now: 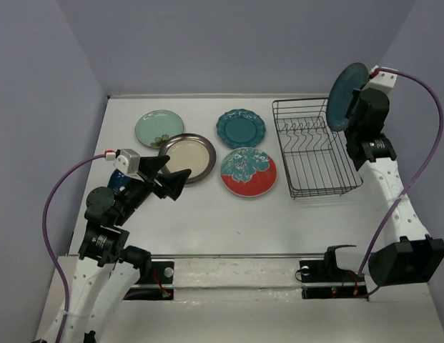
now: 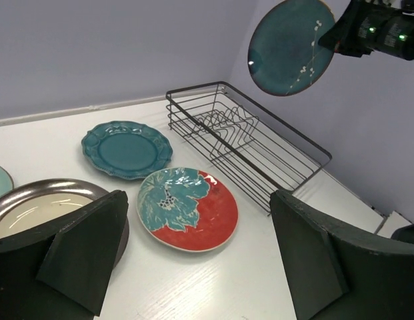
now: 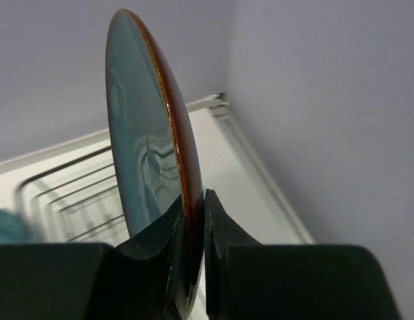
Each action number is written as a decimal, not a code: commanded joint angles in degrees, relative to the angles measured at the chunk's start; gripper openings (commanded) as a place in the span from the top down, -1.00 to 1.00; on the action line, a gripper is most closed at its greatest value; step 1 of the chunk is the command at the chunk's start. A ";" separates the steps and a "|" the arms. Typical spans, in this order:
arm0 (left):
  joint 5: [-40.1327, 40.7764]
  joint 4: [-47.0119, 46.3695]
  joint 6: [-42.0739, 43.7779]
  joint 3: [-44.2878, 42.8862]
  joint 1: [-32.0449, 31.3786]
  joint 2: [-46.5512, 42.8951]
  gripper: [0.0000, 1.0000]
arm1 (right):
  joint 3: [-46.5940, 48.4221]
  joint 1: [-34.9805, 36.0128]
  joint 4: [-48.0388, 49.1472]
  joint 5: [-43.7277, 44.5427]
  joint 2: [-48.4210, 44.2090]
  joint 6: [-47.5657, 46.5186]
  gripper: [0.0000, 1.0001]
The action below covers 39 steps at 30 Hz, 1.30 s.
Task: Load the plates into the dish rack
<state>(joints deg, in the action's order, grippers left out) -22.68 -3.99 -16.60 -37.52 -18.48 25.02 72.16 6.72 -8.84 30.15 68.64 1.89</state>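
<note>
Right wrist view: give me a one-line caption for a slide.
Right gripper clamps the rim of a dark teal plate, held on edge in front of the wire dish rack.

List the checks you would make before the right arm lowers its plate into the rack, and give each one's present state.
1. Right gripper clamped on the rim of the dark blue plate: ok.
2. Plate on edge, raised well above the dish rack: ok.
3. Plate lined up with a rack slot: cannot tell.
4. Rack slots free of plates: ok.
5. Left gripper open and well away from the rack: ok.
6. Red floral plate apart from the rack: ok.
</note>
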 commanded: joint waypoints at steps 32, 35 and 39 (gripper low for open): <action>0.35 -0.76 1.31 -2.74 -8.33 -1.02 -0.98 | 2.74 -9.18 24.49 -10.28 16.09 -22.29 0.86; 0.44 -0.76 1.31 -2.74 -8.41 -1.11 -0.98 | 1.32 -9.18 24.57 -10.47 16.43 -20.97 0.86; 0.53 -0.76 1.31 -2.65 -8.50 -0.93 -0.98 | -0.96 -9.18 24.49 -10.82 17.75 -18.07 0.86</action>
<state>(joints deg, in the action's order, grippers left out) -22.02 -3.14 -15.90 -37.56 -26.61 24.43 71.11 -2.35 2.59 19.66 86.96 -19.46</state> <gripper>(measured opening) 0.990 0.147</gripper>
